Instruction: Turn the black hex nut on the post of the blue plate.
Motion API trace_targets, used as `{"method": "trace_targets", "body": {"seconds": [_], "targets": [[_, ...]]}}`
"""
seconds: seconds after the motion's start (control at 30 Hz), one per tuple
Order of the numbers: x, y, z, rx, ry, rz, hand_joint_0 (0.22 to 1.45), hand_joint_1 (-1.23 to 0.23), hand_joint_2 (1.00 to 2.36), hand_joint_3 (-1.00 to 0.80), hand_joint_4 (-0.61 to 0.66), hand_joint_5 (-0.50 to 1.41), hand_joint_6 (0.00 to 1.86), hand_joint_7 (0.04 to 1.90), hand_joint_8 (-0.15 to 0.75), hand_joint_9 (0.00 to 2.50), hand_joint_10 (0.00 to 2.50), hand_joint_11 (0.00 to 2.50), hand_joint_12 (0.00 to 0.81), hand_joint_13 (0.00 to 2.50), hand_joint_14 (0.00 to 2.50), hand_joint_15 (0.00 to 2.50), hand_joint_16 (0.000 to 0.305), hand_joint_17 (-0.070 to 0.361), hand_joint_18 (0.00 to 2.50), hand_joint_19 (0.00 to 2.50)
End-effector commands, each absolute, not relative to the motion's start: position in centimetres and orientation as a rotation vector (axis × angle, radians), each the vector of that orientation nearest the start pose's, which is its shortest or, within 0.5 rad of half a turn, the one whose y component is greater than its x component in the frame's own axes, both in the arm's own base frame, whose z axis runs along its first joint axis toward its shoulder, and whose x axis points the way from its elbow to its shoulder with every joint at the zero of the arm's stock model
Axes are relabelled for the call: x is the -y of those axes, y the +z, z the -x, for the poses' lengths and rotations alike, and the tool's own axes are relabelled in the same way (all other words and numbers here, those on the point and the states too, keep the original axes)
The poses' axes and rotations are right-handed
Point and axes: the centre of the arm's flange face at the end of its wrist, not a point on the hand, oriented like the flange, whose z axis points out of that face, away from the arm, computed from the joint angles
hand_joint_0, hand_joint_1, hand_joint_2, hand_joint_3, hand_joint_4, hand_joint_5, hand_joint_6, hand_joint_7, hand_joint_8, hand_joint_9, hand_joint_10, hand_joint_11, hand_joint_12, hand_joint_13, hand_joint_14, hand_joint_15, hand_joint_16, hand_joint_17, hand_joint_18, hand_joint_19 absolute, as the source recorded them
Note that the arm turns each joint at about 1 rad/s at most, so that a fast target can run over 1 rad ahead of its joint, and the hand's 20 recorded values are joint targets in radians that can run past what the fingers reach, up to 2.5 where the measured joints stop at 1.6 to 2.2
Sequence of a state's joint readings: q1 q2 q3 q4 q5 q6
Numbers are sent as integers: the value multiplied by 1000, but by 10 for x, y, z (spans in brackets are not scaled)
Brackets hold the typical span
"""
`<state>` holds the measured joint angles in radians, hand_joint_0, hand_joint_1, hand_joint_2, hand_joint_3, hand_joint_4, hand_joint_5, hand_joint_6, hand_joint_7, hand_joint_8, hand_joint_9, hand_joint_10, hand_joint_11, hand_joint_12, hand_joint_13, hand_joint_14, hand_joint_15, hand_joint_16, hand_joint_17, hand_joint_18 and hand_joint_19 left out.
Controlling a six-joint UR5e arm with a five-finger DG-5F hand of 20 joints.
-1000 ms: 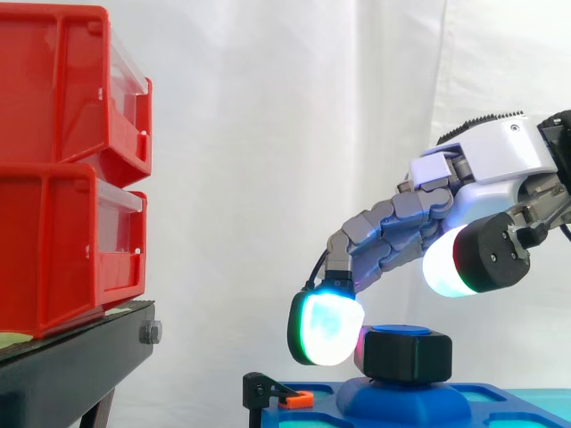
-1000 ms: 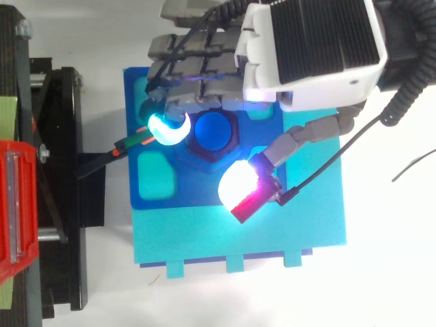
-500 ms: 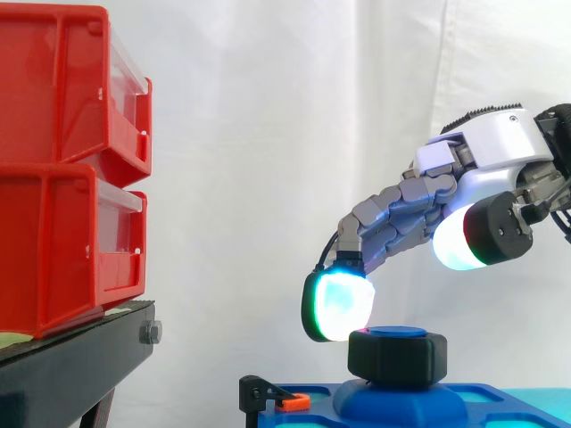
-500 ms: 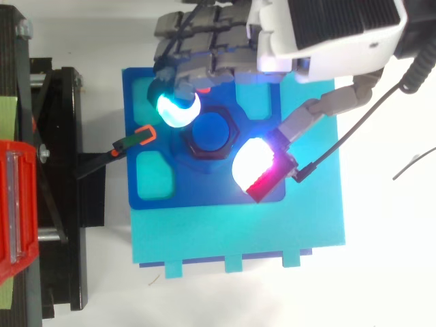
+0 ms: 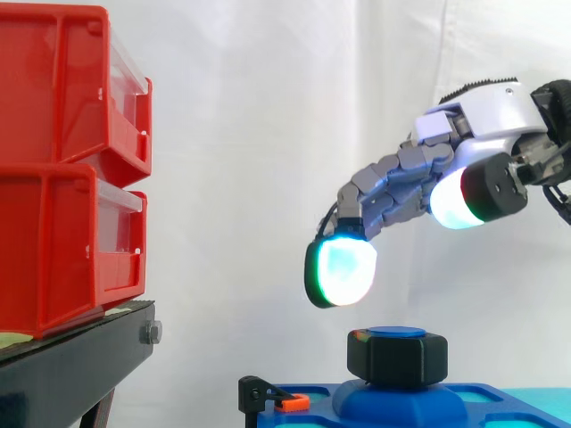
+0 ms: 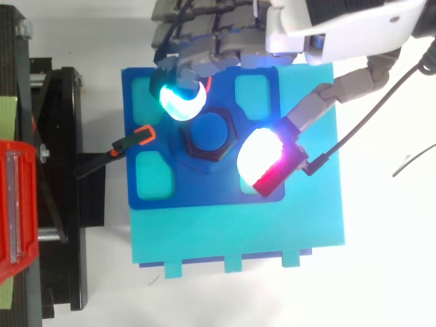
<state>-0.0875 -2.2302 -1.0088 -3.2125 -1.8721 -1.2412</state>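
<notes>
Black hex nut [image 5: 397,358] upright on post, flat faces sideways, hand [image 5: 419,192] above

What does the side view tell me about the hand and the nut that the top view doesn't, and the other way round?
Side view alone: height. The hand's fingertip pad hangs above the black hex nut with open air between them. Top view alone: layout. That pad lies over the nut's upper-left corner, the thumb pad lies to the nut's right, and the nut rings the blue post. Shared: the hand open, the nut on the blue plate, and the orange-tipped clamp at the plate's left edge.
</notes>
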Motion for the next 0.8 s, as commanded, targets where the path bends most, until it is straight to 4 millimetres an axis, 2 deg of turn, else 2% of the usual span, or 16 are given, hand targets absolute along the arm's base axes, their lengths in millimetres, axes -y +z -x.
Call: {"method": "trace_targets", "body": {"seconds": [0.0,0.23,0.33,0.37,0.4,0.47,0.53,0.77], "targets": [[161,350,-722,-1718,429,-138,473,-393,1000,-500,262,-177,503,900,302,381,0,0,409,110,0,4,55,125,0,166],[147,351,-732,-1672,397,-146,474,-396,1000,-500,259,-177,502,896,302,383,0,0,407,112,0,0,53,120,0,167],[130,351,-737,-1662,389,-144,474,-396,1000,-500,260,-177,502,895,302,382,0,0,405,113,1,0,53,120,0,169],[130,351,-737,-1662,389,-144,474,-396,1000,-500,260,-178,503,895,302,381,0,0,404,111,0,0,53,119,0,168],[124,349,-738,-1669,384,-149,474,-396,1000,-500,259,-177,502,895,301,382,0,0,403,111,0,0,53,119,0,168],[113,331,-735,-1698,364,-173,474,-396,1000,-500,257,-178,503,890,303,382,0,0,403,111,1,0,53,119,0,169],[109,326,-735,-1704,361,-174,475,-395,1000,-500,260,-178,503,895,303,382,0,0,402,111,0,0,53,119,0,167],[99,320,-735,-1710,367,-167,475,-395,1000,-500,256,-178,502,895,303,381,0,0,402,109,0,0,52,118,0,166]]}}
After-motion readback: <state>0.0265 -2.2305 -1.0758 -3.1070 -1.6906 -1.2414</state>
